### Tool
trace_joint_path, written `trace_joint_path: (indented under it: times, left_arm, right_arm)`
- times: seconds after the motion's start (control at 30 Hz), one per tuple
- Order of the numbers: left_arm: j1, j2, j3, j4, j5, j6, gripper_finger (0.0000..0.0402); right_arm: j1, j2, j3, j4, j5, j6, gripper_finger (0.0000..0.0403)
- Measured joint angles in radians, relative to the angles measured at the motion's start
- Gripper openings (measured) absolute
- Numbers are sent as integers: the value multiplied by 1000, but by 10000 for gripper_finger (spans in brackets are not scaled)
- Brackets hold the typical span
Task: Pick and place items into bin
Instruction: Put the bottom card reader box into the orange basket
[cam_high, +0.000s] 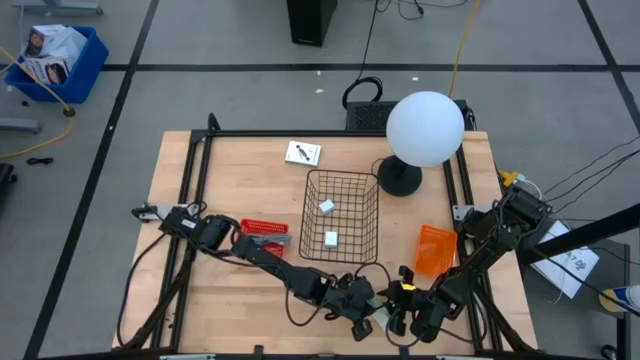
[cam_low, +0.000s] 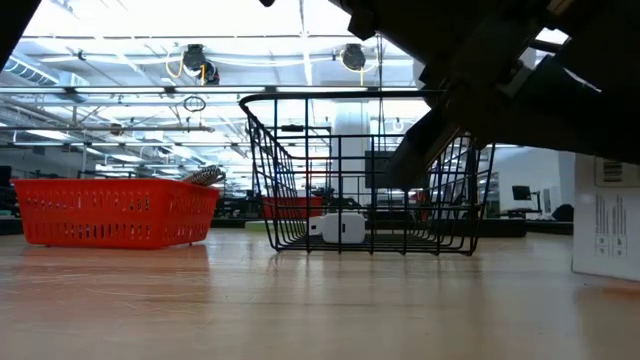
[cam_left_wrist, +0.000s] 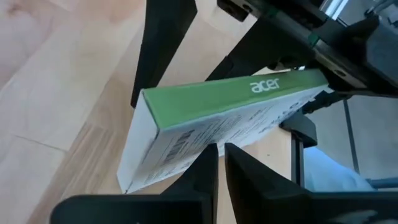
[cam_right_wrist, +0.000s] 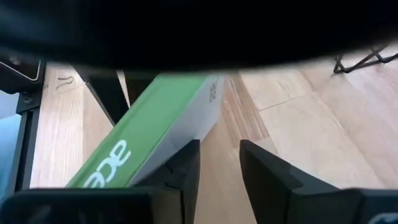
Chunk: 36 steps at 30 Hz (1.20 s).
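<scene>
The green-and-white box (cam_left_wrist: 205, 134) lies at 6 o'clock of the wire bin (cam_high: 340, 215), between both grippers. The left gripper (cam_left_wrist: 221, 155) is nearly clenched beside it; the right gripper (cam_right_wrist: 217, 158) stands partly released.

**Bystanders around the jaws**

You have a white globe lamp (cam_high: 424, 128) on a black base well beyond the right jaws, at the far side of the wooden table (cam_high: 230, 180). An orange container (cam_high: 435, 249) sits near the right jaws, just past them and toward the table's right edge. A red slotted basket (cam_high: 263, 232) lies near the left jaws, beyond them and to their left. Off the table, far from the left jaws, you can see a blue bin (cam_high: 60, 60) on the grey floor, holding printed packets.
</scene>
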Motion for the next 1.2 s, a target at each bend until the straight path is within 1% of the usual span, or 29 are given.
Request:
trace_joint_path:
  times: [0.33, 0.53, 1.03, 1.2]
  left_arm:
    - [-8, 0, -2, -11, 18, 0, 35]
    - [-10, 1, -3, -13, 53, 9, 35]
    - [-22, 3, -5, -12, 51, 13, 35]
    - [-35, 3, -5, -13, 95, 43, 35]
  right_arm:
    - [1, 0, 0, 41, 0, -36, 102]
    - [1, -1, 0, 57, 1, -51, 102]
    - [1, -1, 0, 55, 3, -52, 100]
    - [2, -1, 0, 54, 3, -55, 100]
